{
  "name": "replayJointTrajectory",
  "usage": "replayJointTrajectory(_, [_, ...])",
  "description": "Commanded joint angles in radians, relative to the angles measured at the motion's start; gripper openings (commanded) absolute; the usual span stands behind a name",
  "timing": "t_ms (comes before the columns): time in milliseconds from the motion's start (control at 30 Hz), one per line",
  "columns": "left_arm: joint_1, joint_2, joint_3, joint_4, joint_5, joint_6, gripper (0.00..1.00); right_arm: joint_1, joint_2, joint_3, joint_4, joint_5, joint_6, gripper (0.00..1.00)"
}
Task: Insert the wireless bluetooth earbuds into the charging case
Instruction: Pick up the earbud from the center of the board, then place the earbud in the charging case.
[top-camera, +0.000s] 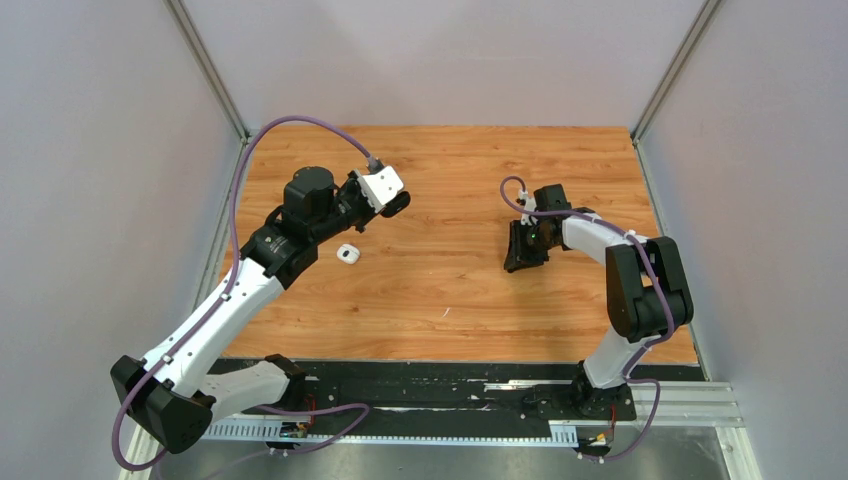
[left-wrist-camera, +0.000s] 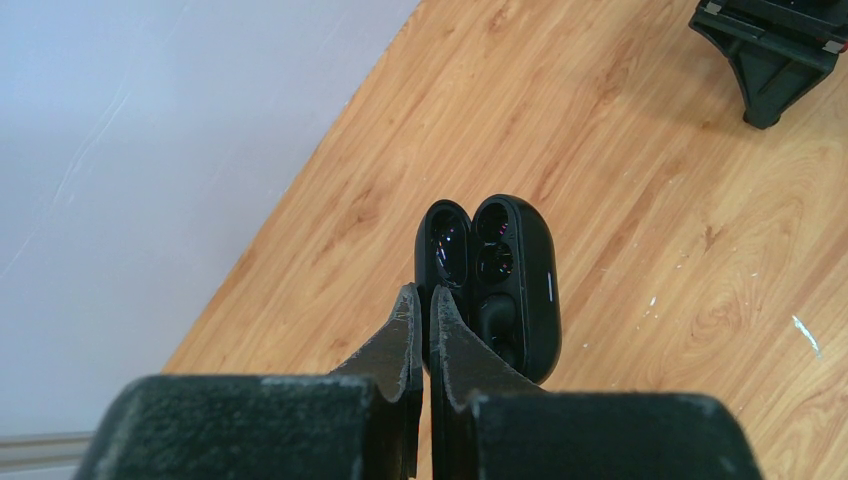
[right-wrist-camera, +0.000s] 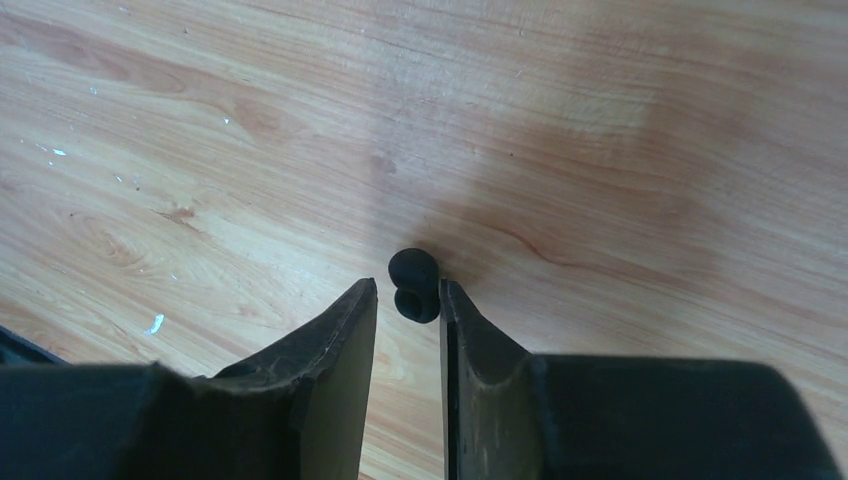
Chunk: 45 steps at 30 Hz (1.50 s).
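Right gripper (right-wrist-camera: 408, 286): jaws stood part open, down at the wooden surface (right-wrist-camera: 600, 120), tips either side of one black earbud (right-wrist-camera: 414, 285) that lay on the wood, not clamped | left gripper (left-wrist-camera: 424, 293), farther back: jaws were closed, pinching the lid edge of the open black charging case (left-wrist-camera: 518, 280); case sat well apart from that earbud.

Lab cell — walled table (top-camera: 450, 300) (mounting rails (top-camera: 660, 405))
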Motion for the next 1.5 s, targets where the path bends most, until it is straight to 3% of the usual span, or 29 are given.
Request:
replayJointTrajectory(0, [-0.005, -0.027, -0.003, 0.05, -0.003, -0.001, 0.0, -0.003, 0.004, 0.013, 0.01, 0.025, -0.011, 0.25])
replayJointTrajectory(233, [-0.005, -0.028, -0.006, 0.049, -0.002, -0.001, 0.0, -0.004, -0.016, 0.033, -0.012, 0.008, 0.003, 0.21])
replayJointTrajectory(300, [-0.005, -0.028, -0.007, 0.05, -0.001, 0.0, 0.0, -0.005, -0.02, 0.029, -0.014, 0.001, 0.007, 0.14])
replayJointTrajectory(367, [-0.005, -0.024, -0.007, 0.054, 0.0, 0.0, 0.0, -0.004, -0.024, 0.025, -0.013, -0.002, 0.007, 0.01])
replayJointTrajectory(533, [-0.005, -0.021, 0.001, 0.047, 0.004, 0.006, 0.0, -0.005, -0.056, 0.08, -0.063, -0.082, -0.062, 0.0])
replayJointTrajectory(633, [-0.004, -0.02, 0.0, 0.044, 0.011, 0.008, 0.0, -0.001, -0.081, 0.174, -0.165, -0.274, -0.271, 0.0])
replayJointTrajectory(800, [-0.004, 0.003, -0.007, 0.039, 0.083, 0.026, 0.0, 0.03, -0.197, 0.316, -0.354, -0.56, -0.848, 0.0])
replayJointTrajectory(867, [-0.004, 0.021, 0.0, 0.031, 0.135, 0.041, 0.0, 0.054, -0.242, 0.367, -0.416, -0.595, -1.08, 0.0])
replayJointTrajectory(967, [-0.004, 0.058, 0.012, 0.023, 0.214, 0.063, 0.0, 0.124, -0.262, 0.472, -0.559, -0.54, -1.387, 0.0])
replayJointTrajectory(1100, [-0.005, 0.09, 0.017, 0.05, 0.335, 0.084, 0.0, 0.229, -0.259, 0.59, -0.659, -0.43, -1.596, 0.0])
replayJointTrajectory(1300, [-0.009, 0.116, 0.015, 0.074, 0.418, 0.114, 0.0, 0.408, -0.256, 0.632, -0.633, -0.268, -1.655, 0.0])
replayJointTrajectory(1467, [-0.03, 0.097, 0.005, 0.053, 0.446, 0.158, 0.0, 0.512, -0.235, 0.653, -0.561, -0.159, -1.586, 0.0])
